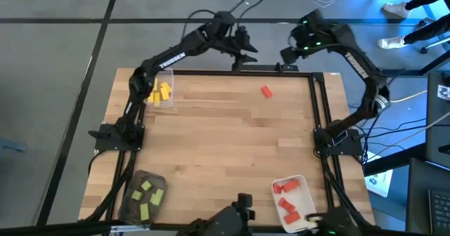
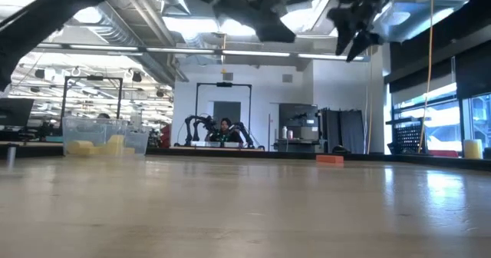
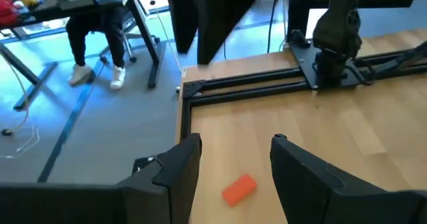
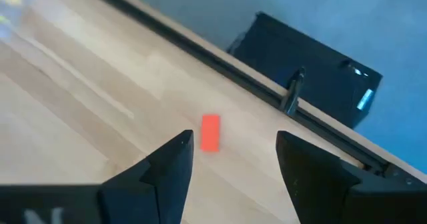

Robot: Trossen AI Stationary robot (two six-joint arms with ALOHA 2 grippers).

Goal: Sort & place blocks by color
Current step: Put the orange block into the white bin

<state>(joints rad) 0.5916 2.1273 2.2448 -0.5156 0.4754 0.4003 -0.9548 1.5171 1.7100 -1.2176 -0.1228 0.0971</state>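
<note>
One red block (image 1: 266,91) is left alone on the table (image 1: 225,152), near the far edge. Your left gripper (image 3: 232,164) and right gripper (image 4: 230,154) both hang above it with fingers spread and nothing held (the other reds already lie in the white tray (image 1: 304,209)). If you send both down together, I think they could bump. A crooked grab could push the block off the edge. The left arm (image 1: 169,59) reads "TROSSEN"

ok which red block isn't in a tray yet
The lone red block on the bare table near the far edge, between the two hands. The other red blocks already lie in the white tray at the near right.
</note>
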